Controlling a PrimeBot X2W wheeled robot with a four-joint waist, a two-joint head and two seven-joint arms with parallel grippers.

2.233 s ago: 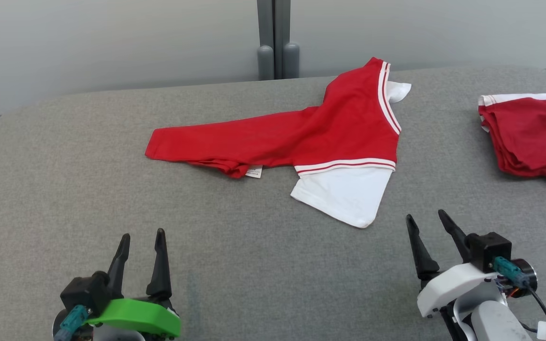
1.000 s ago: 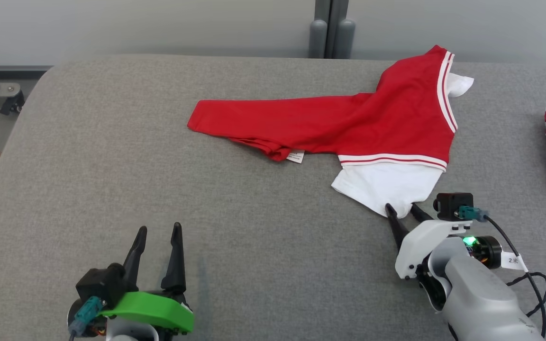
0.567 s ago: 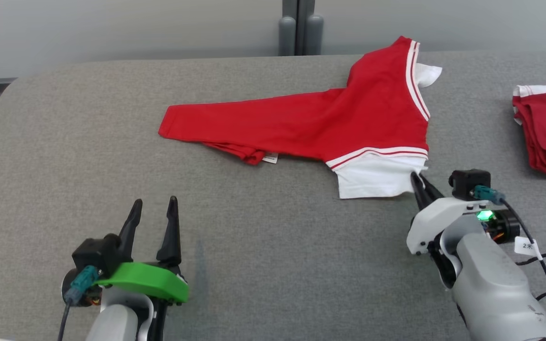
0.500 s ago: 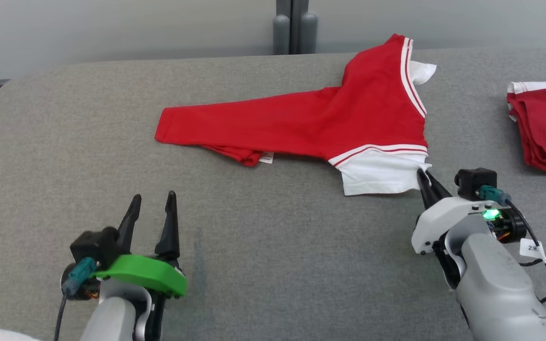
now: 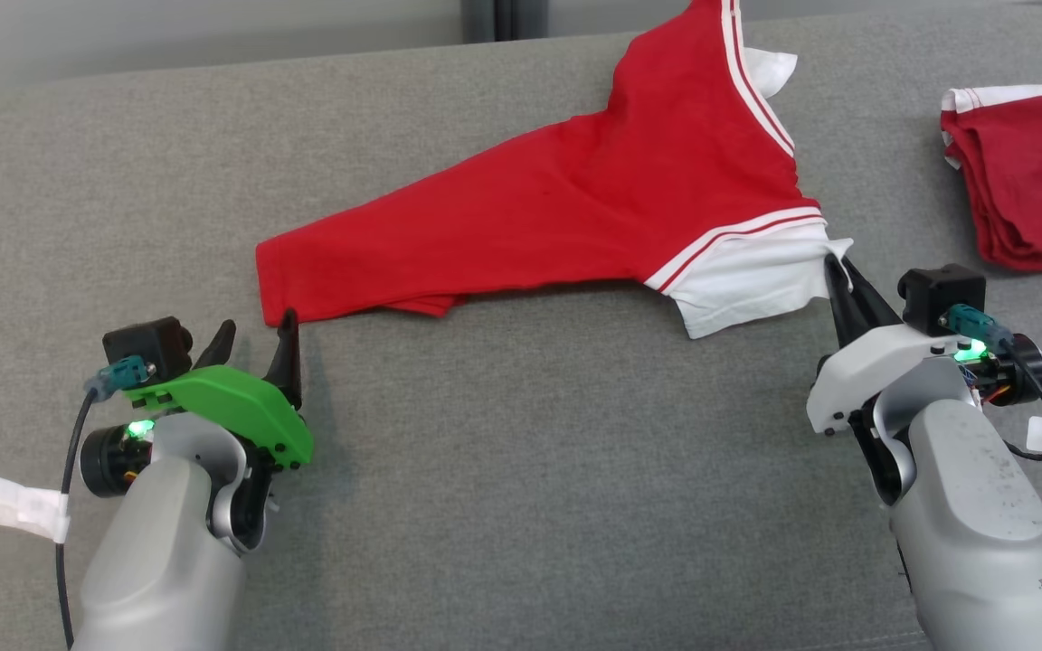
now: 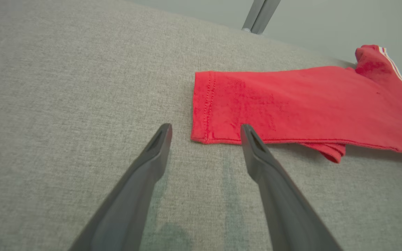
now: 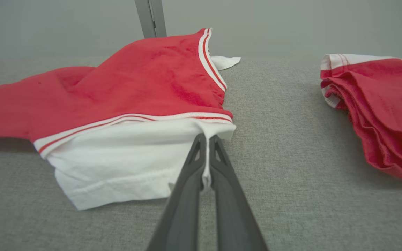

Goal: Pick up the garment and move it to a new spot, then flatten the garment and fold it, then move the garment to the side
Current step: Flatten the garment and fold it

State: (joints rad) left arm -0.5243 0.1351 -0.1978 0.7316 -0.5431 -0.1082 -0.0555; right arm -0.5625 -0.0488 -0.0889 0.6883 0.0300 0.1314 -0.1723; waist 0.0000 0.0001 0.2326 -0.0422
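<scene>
At the shirt's (image 5: pixel 629 181) left end, the left hand (image 5: pixel 258 322) sat with fingers apart, its tips just beside the red hem corner, gripping nothing. The shirt lay stretched on the grey surface (image 5: pixel 521 470). At its right end, the right hand (image 5: pixel 836 264) was clamped on a thin pinch of white sleeve. Pulling on so little cloth could let it slip out, or bunch the shirt.

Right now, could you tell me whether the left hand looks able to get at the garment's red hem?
Probably yes: the left hand is open right at the garment's near hem corner, with nothing on the grey surface between them.
</scene>
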